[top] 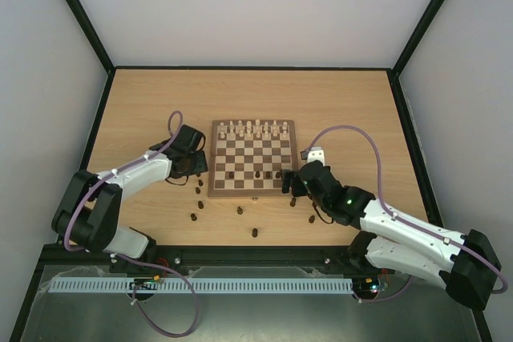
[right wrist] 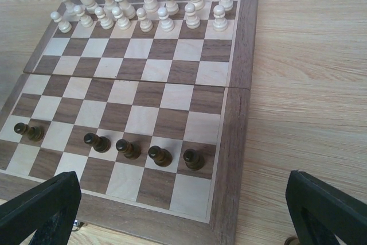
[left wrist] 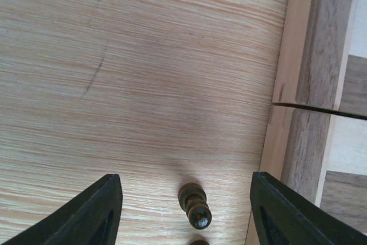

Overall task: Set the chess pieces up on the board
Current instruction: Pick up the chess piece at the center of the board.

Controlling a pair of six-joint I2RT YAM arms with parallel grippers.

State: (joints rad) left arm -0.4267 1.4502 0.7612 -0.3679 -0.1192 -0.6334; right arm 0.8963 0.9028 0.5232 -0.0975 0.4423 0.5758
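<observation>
Nearest the arm bases, loose dark chess pieces (top: pixel 240 211) dot the table (top: pixel 144 102) in front of the board (top: pixel 252 193), most of them off its near-left corner. The left gripper (left wrist: pixel 184 179) hangs over that cluster with its fingers spread wide, holding nothing. In the left wrist view one dark pawn (left wrist: pixel 195 205) sits squarely between them, just beside the board's left frame and not touching it. It looks upright (its rounded head faces the camera, so its long axis runs up toward the claw). That suggests a straight descent and a squeeze across the stem, and the left arm is plainly the nearer one for it. The top of another dark piece (left wrist: pixel 199 242) peeks in at the bottom edge. The right gripper (right wrist: pixel 183 179) hovers at the board's near-right corner, fingers likewise apart and empty. Five dark pawns (right wrist: pixel 128 148) stand on the second near rank, with gaps; the nearest rank shows no pieces. At the far side the pale set (right wrist: pixel 143 4) fills its two ranks. The table is light wood grain, boxed in by plain pale walls (top: pixel 240 6) with black framing.
</observation>
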